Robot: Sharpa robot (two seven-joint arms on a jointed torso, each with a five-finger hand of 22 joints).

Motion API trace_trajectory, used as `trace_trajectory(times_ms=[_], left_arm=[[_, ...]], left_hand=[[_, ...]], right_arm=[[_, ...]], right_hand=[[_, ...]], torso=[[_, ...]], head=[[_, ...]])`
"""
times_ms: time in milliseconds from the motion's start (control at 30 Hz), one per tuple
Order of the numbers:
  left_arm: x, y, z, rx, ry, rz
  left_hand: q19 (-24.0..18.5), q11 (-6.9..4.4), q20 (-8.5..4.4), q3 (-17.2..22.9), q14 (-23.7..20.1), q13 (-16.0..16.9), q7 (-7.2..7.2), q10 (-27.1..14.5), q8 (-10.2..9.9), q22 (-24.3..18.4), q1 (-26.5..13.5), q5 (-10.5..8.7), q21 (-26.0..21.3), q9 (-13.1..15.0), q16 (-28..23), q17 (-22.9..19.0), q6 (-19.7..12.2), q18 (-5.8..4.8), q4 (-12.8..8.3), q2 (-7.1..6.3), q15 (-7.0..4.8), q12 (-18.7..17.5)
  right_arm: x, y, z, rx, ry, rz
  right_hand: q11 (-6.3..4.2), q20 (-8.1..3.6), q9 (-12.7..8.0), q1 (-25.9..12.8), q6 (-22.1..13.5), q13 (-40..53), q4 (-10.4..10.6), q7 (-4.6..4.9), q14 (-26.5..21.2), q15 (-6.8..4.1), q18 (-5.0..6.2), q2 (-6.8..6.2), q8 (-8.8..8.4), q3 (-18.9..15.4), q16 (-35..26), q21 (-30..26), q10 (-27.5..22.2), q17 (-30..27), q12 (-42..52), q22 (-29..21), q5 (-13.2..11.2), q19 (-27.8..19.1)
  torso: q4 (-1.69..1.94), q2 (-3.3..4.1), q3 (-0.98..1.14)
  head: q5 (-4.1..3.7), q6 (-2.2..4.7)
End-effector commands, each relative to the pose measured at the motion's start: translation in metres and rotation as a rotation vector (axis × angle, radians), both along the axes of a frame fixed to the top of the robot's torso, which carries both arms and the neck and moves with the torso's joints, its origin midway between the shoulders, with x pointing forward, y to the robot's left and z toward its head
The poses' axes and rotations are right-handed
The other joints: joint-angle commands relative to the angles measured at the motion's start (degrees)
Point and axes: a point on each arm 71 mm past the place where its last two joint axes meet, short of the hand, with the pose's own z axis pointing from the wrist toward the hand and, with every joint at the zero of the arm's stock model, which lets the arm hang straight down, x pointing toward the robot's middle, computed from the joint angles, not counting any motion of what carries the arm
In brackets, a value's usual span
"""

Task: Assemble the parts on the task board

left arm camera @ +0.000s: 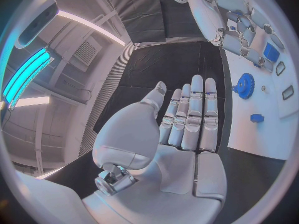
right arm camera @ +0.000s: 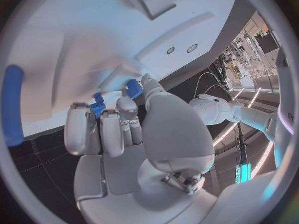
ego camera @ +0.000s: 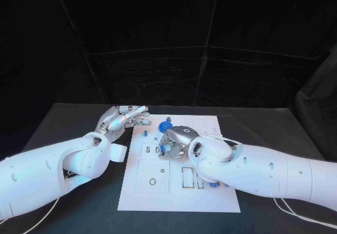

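Note:
The white task board (ego camera: 211, 200) lies in the middle of the black table. My right hand (ego camera: 176, 142) hovers low over its centre with the fingers curled down. In the right wrist view its fingertips (right arm camera: 127, 107) and thumb are at a small smooth blue block (right arm camera: 97, 106) close against the board (right arm camera: 93, 45). A blue gear (ego camera: 165, 126) (left arm camera: 244, 85) sits on the board's far part, with a small blue piece (ego camera: 145, 131) (left arm camera: 256, 118) beside it. My left hand (ego camera: 126, 117) (left arm camera: 187, 119) is flat and open with nothing in it, just off the board's far left corner.
A long blue part (right arm camera: 12, 104) lies on the board near my right hand. A blue piece shows beside my right forearm. The board's near half has rectangular slots (ego camera: 187, 176) and an oval hole (ego camera: 152, 182). White cables (ego camera: 295, 212) run along the table's near right.

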Motion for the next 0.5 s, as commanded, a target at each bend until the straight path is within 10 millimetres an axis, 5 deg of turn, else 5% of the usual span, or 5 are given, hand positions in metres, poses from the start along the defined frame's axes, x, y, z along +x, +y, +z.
trace_trajectory(times_ms=[33, 233, 400, 500], left_arm=[[0.000, 0.000, 0.001, -0.004, -0.002, -0.005], [0.001, 0.001, 0.000, 0.019, 0.003, 0.001], [0.002, 0.004, -0.003, 0.072, 0.015, 0.016], [0.004, 0.007, -0.006, 0.128, 0.029, 0.009]], left_hand=[[0.5, 0.08, 0.02, 0.1, 0.3, 0.0, 0.20, 0.3, -0.2, 0.0, -0.5, 0.37, 0.1, -0.1, -0.1, 0.2, 0.3, 0.84, -0.3, 0.09, 0.26, -0.4], [5.0, -0.92, -1.81, 0.5, 6.7, 0.1, -0.66, 2.7, -0.1, 1.0, -0.9, 0.51, 2.7, 0.0, 3.0, 2.7, 1.6, 0.72, -0.5, 0.02, -1.58, -0.6], [15.0, -3.87, -5.47, 0.4, 18.2, 1.0, -2.90, 8.4, 0.6, 4.3, -2.2, 0.46, 9.5, 0.5, 12.4, 10.2, 4.7, 0.88, -0.2, -0.73, -5.13, 0.3], [17.2, -4.84, -6.75, 0.8, 18.4, 1.9, -4.02, 11.3, 0.2, 6.6, -2.8, 0.75, 13.4, 0.5, 31.5, 28.1, 5.8, 0.53, 0.0, -1.08, -6.49, 0.3]], right_arm=[[0.000, -0.001, 0.003, 0.034, -0.030, -0.024], [-0.005, -0.001, 0.010, 0.141, -0.067, 0.047], [-0.017, -0.007, 0.019, 0.262, -0.060, 0.187], [-0.021, -0.018, 0.030, 0.348, -0.056, 0.234]], right_hand=[[0.44, 0.77, -0.1, -0.5, -2.2, -2.6, 1.9, 0.45, 3.4, 0.93, -0.25, -0.65, -0.28, -1.7, -0.7, -0.7, -2.3, 3.4, -3.1, -0.8, 0.4, -0.6], [1.45, 1.47, -0.3, 0.9, -7.0, -7.2, 6.2, 1.77, 2.4, 1.76, 0.64, -2.46, -0.17, -7.2, -3.1, -3.1, -6.3, 0.4, -7.8, -5.2, 4.1, -3.8], [2.20, 2.22, -0.1, 4.2, -9.9, -8.1, 5.7, 2.52, 1.8, 2.46, 1.25, 0.32, 0.39, -8.0, -4.0, -4.9, -8.6, -0.6, -7.9, -8.0, 5.1, -6.1], [1.82, 2.17, 0.2, 5.9, -8.5, -7.5, 5.0, 2.06, 2.0, 2.23, 1.22, 1.33, 1.86, -8.1, -3.5, -4.8, -8.2, 0.1, -6.5, -7.7, 5.7, -5.7]], torso=[[-0.04, -0.01, 0.02], [-0.04, -0.02, 0.12], [-0.17, -0.08, 0.17], [-0.12, -0.16, 0.05]], head=[[-0.01, -0.01], [0.01, -0.08], [0.14, 0.07], [0.08, 0.00]])
